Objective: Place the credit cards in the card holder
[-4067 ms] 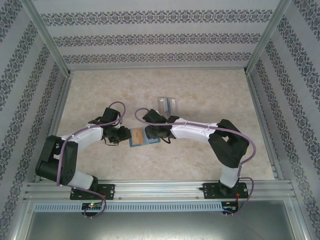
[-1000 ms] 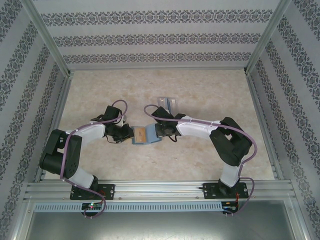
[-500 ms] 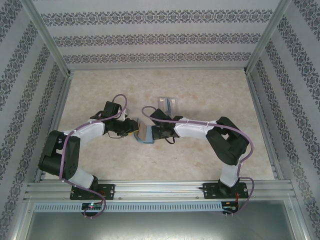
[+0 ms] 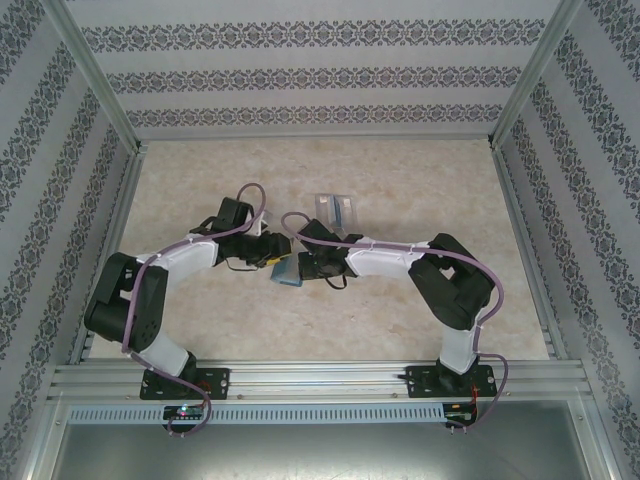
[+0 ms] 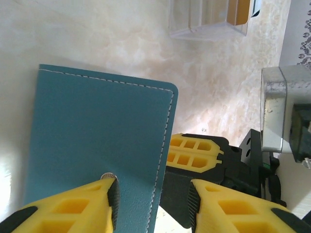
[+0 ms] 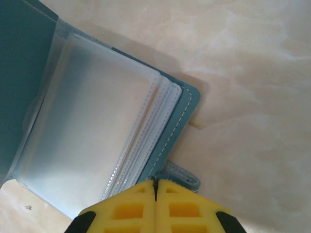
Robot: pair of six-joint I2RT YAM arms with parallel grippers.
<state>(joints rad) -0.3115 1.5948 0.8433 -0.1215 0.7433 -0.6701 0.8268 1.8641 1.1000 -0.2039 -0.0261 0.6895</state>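
The clear card holder stands on the table just beyond both grippers. In the left wrist view the card holder has an orange-tan card upright in it. A blue-grey folding wallet sits between the grippers, half raised. My left gripper is open astride the wallet's cover: one pad is by the snap dot, the other stands off the edge. My right gripper is shut, its tips at the wallet's edge beside the strap. The clear sleeves look empty.
Patterned walls with metal posts enclose the beige table. The right gripper's yellow fingers sit close beside my left fingers. Bare tabletop lies in front, behind and to both sides of the wallet.
The left gripper has opened and shifted right and away from the bases. The wallet, lying flat and open a second ago, now stands half folded between the grippers. The right gripper has closed.
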